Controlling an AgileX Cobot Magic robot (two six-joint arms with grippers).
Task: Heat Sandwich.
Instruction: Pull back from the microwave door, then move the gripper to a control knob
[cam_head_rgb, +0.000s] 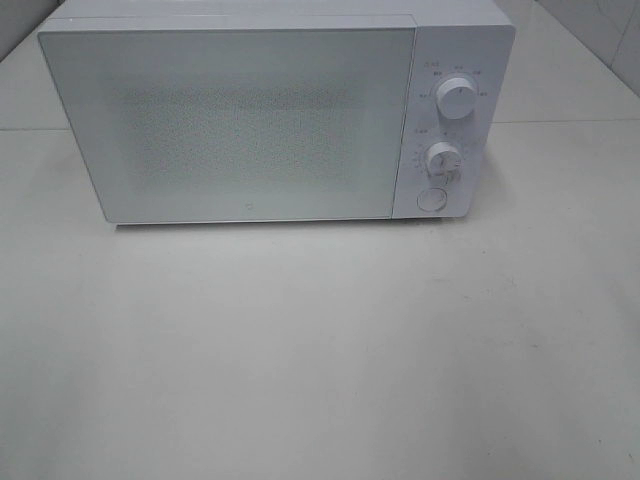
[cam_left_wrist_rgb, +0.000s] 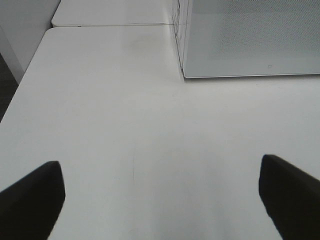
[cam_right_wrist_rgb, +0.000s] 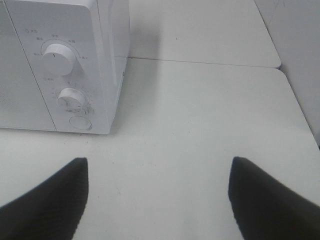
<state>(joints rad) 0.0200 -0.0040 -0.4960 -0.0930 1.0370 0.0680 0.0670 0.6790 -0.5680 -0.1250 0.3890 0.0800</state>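
Plainly, neither arm has anything in hand. The left gripper (cam_left_wrist_rgb: 160, 167) hangs over the bare table (cam_left_wrist_rgb: 125, 125) with its fingers spread wide and empty. The right gripper (cam_right_wrist_rgb: 158, 162) also stands open, with nothing between its fingers. The sandwich shows in none of the views, and I cannot tell whether it sits inside the microwave (cam_head_rgb: 250, 120) or somewhere out of frame.

The microwave stands square to the front with its door (cam_head_rgb: 230, 125) shut flush. That probably puts the door's hinged edge toward the left arm and the controls toward the right. The right gripper faces that control side, where the upper knob (cam_right_wrist_rgb: 58, 56), lower knob (cam_right_wrist_rgb: 71, 98) and round button (cam_right_wrist_rgb: 80, 122) run down the panel. It is near them but not touching.

A wide stretch of table lies open in front of the microwave, room enough for a door to swing and for both arms to pass. The table's side edges lie just outside each gripper, and a seam to a second tabletop runs behind the microwave.
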